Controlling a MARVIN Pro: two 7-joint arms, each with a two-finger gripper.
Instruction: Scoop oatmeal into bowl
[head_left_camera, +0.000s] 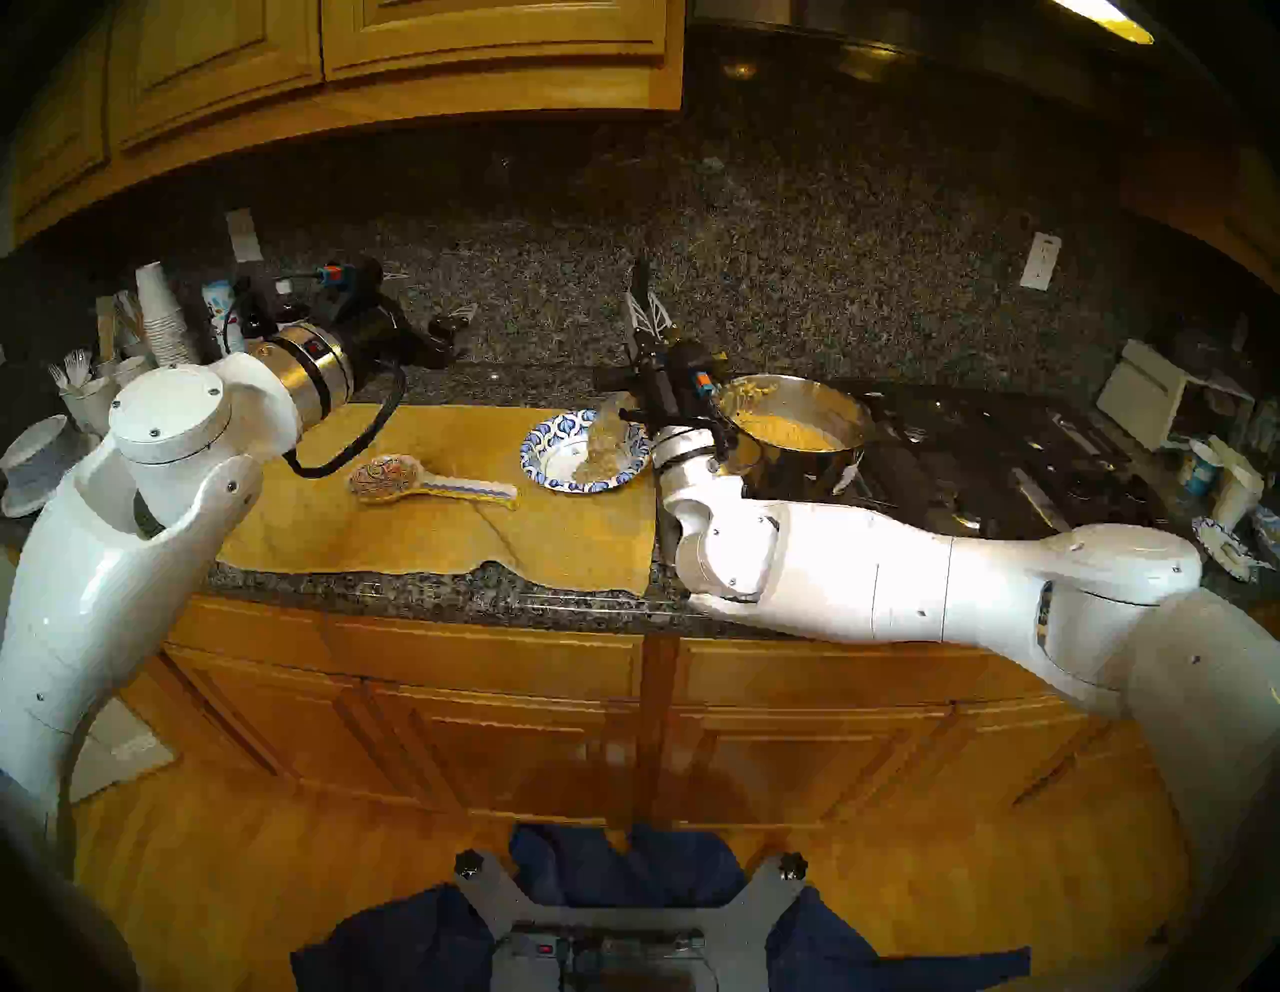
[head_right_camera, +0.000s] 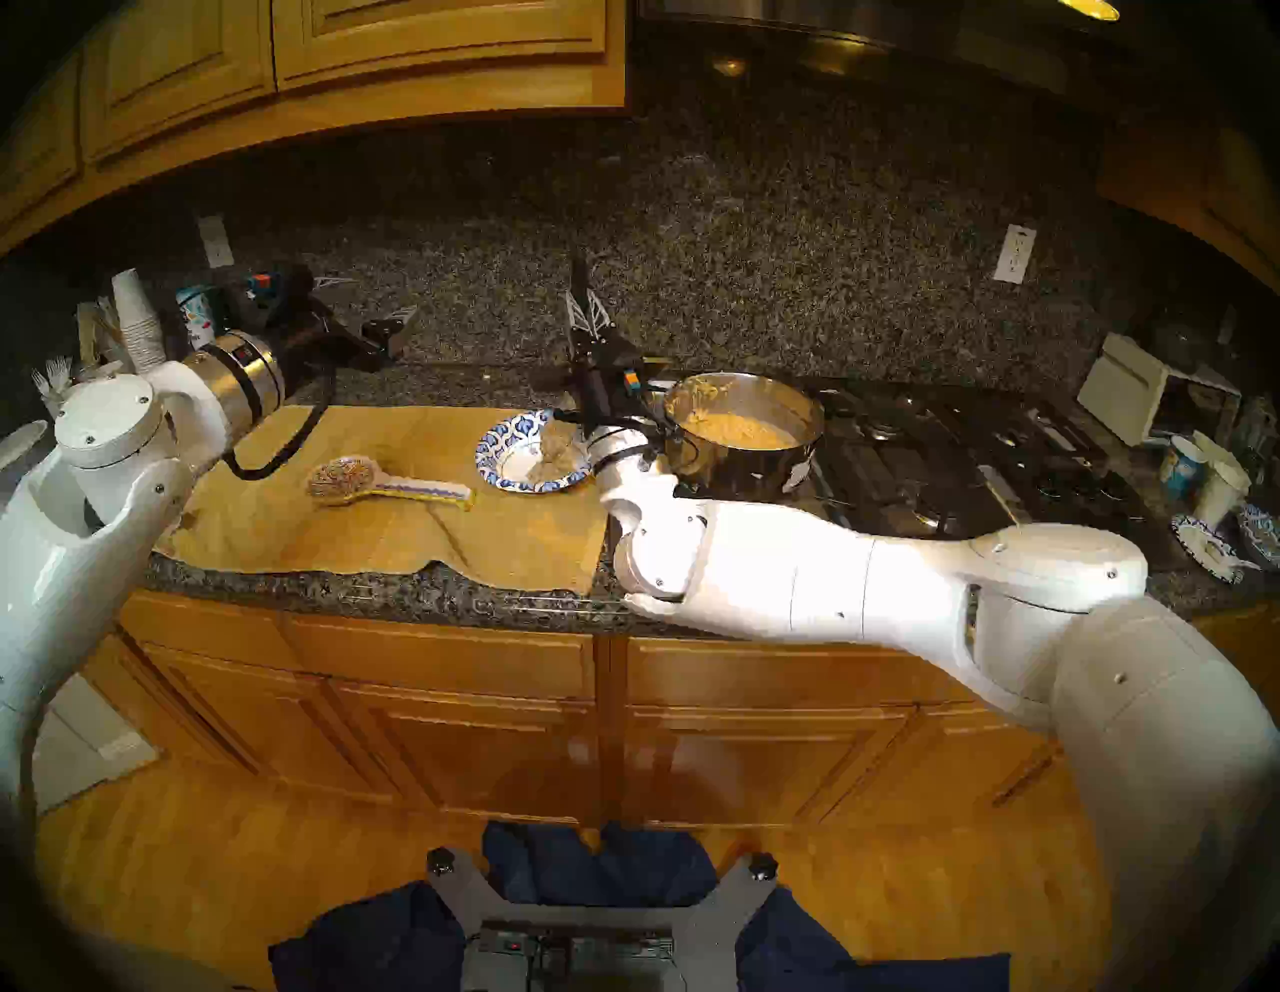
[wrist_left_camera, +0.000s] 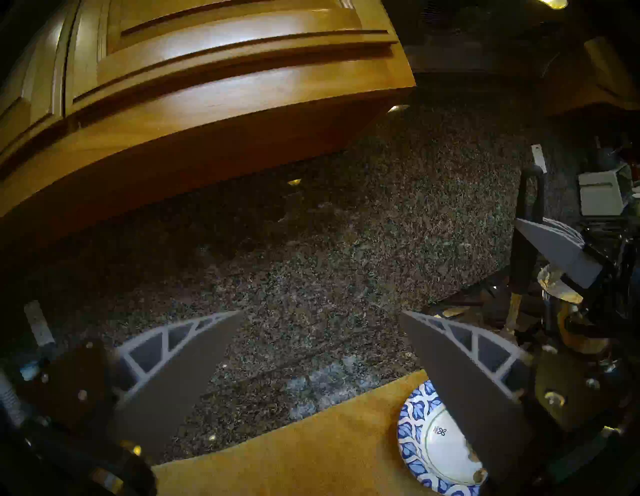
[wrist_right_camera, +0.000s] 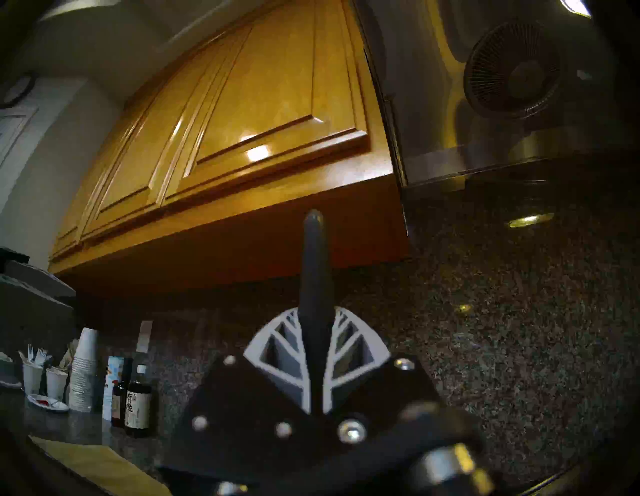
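Two arms up: the right gripper (wrist_right_camera: 313, 346) has its jaws clenched on a dark ladle handle (wrist_right_camera: 313, 277), tips pointing up and away. Just below them sits the bowl (head_left_camera: 587, 450), a clump of oatmeal (head_left_camera: 602, 464) in it, the pot (head_left_camera: 796, 433) beside. The left gripper (wrist_left_camera: 320, 346) hangs released, the bowl by its right finger.

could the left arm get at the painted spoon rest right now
Probably yes. The left gripper is open and holds nothing, and the spoon rest lies on the yellow mat, just below it; the right gripper is busy over the bowl.
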